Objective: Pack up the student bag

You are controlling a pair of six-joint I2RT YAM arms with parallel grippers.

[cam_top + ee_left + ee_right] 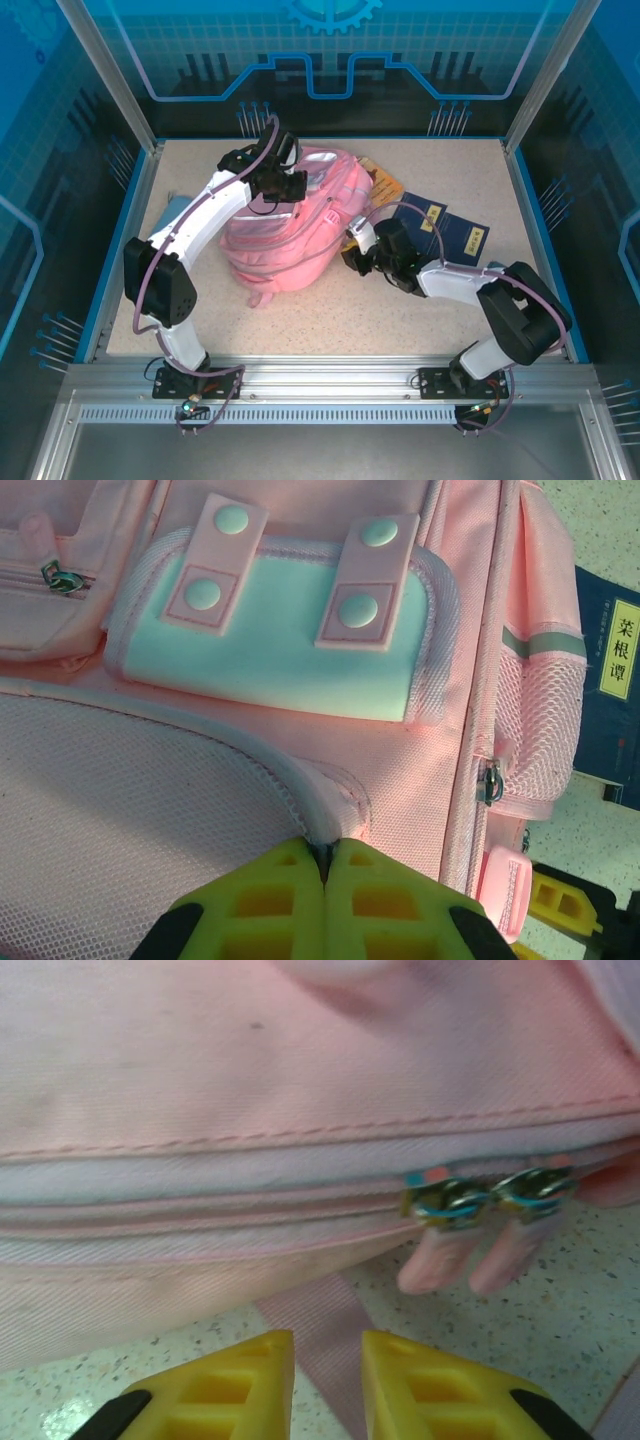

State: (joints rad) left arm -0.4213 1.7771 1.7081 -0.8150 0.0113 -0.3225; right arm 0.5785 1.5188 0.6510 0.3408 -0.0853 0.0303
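Observation:
The student bag [290,240], a big pink backpack, lies flat in the middle of the table. My left gripper [288,186] is over its far end, shut on the pale trimmed edge of the bag's mesh pocket [300,800]; the left gripper's yellow fingertips [325,855] meet on that edge. My right gripper [354,258] sits low at the bag's right side. In the right wrist view it [328,1360] is open, with a pink strap [315,1320] lying on the table between its fingers. Two zipper pulls [490,1200] sit together on the shut zip just ahead.
Dark blue books [450,228] lie on the table right of the bag, one of these books [610,670] showing in the left wrist view. A light-blue item [172,210] lies at the left edge behind the left arm. A frame with blue walls surrounds the table.

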